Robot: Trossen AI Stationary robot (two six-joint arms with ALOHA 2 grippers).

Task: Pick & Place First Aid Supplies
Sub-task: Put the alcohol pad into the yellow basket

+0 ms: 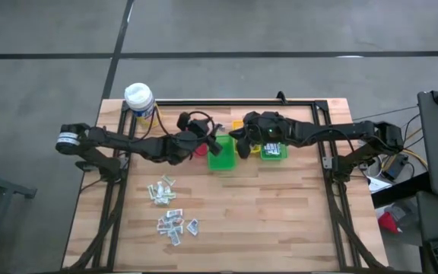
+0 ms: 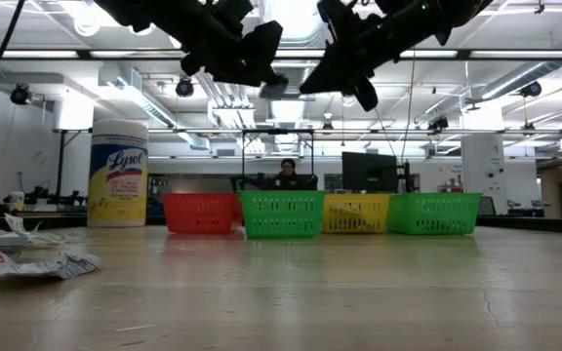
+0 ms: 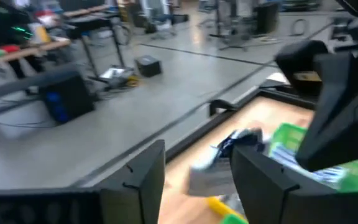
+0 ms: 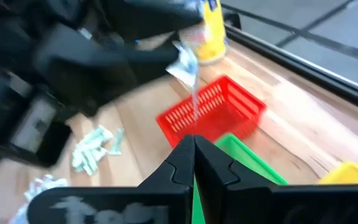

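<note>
Both grippers meet in the air above the row of small bins. My left gripper [image 1: 217,143] [image 2: 266,73] is opening around a silvery crinkly packet [image 4: 185,62] [image 2: 273,88] at its fingertips. My right gripper [image 1: 240,143] [image 4: 194,146] faces it, shut on a thin pale strip [image 4: 194,112] trailing from that packet. In the left wrist view a blurred grey packet [image 3: 211,177] sits between the fingers. Two loose heaps of other packets [image 1: 162,190] [image 1: 175,223] lie flat on the table's left near half. My left gripper is letting go of the crinkly packet's upper end [image 4: 183,57] at its fingertips, lifted clear above the red bin; blur hides just how the fingers part from it. My right gripper pinches the free end of the thin strip [image 4: 194,132] between its shut fingertips. The strip runs straight from there to the packet.
Red bin [image 2: 201,213], green bin [image 2: 281,213], yellow bin [image 2: 356,213] and a second green bin [image 2: 435,213] stand in a row at the table's far middle. A yellow wipes bottle [image 1: 139,99] stands far left. A person [image 2: 288,174] sits beyond the table.
</note>
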